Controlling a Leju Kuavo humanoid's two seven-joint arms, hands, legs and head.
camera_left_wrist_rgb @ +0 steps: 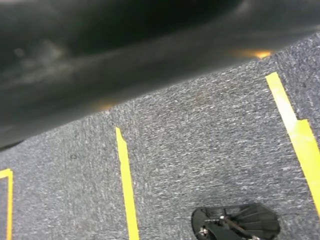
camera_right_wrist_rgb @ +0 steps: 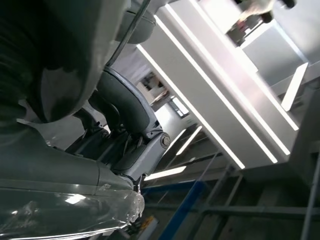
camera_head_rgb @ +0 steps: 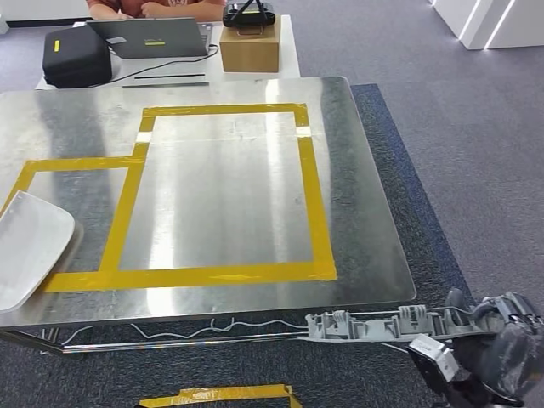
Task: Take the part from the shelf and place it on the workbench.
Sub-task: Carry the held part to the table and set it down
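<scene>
Part (camera_head_rgb: pixel 385 324) in right hand (camera_head_rgb: pixel 494 344), not yet on workbench (camera_head_rgb: pixel 359 221).
Long grey part gripped at one end, held level just off near bench edge, below tabletop line. Pick from shelf looks done; lift over yellow tape square (camera_head_rgb: pixel 308 191) and set-down left. Left hand state: cannot tell.

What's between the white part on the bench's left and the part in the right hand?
Head view: bare steel workbench with yellow tape between the white part and grey part held by right hand.
</scene>
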